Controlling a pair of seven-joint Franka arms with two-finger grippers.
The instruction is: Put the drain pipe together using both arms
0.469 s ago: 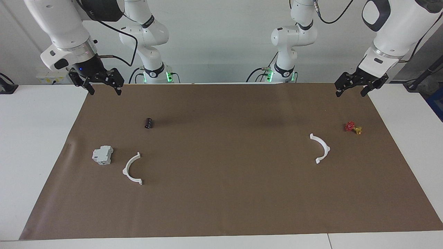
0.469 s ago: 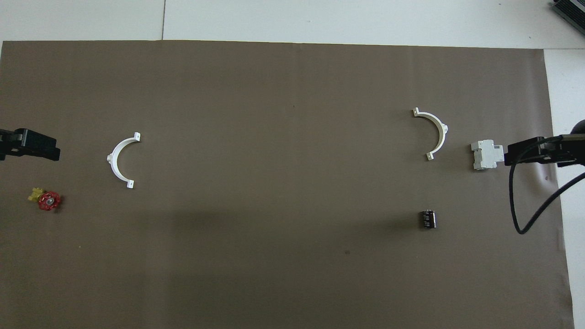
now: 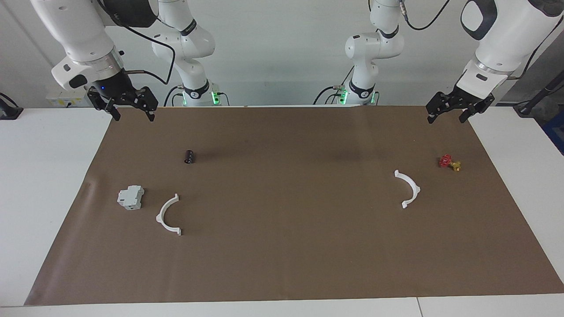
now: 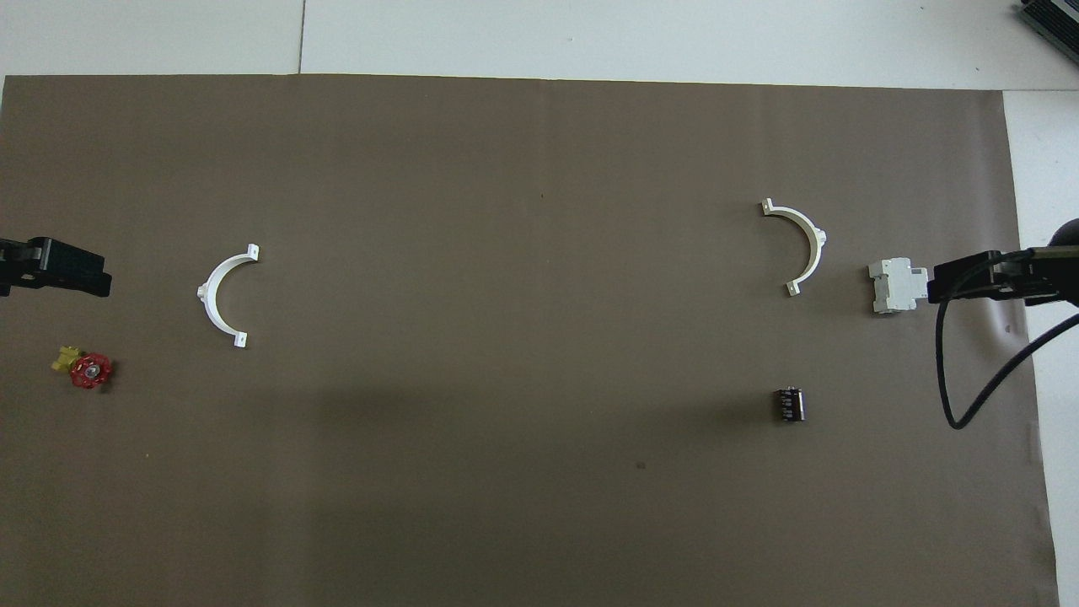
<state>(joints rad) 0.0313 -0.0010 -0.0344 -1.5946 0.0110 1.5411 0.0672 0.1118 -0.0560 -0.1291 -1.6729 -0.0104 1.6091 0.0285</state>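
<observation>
Hanging over the right arm's end of the brown mat, the right gripper has its jaws spread wide and holds nothing. The left gripper hangs likewise over the mat's edge at the left arm's end, jaws apart and empty.

The drain pipe lies in two separate parts, well apart on the mat. One white half-ring rests flat toward the right arm's end, just beside a grey blocky device but not touching it. The other white half-ring rests flat toward the left arm's end, near a small red-and-yellow valve that sits nearer to the robots.

A small black cylinder lies on the mat nearer to the robots than the first half-ring. Bare mat separates the two halves — nothing stands between them. In the overhead view the right gripper overlaps the edge of the grey device; the facing view shows it raised, well clear of it.
</observation>
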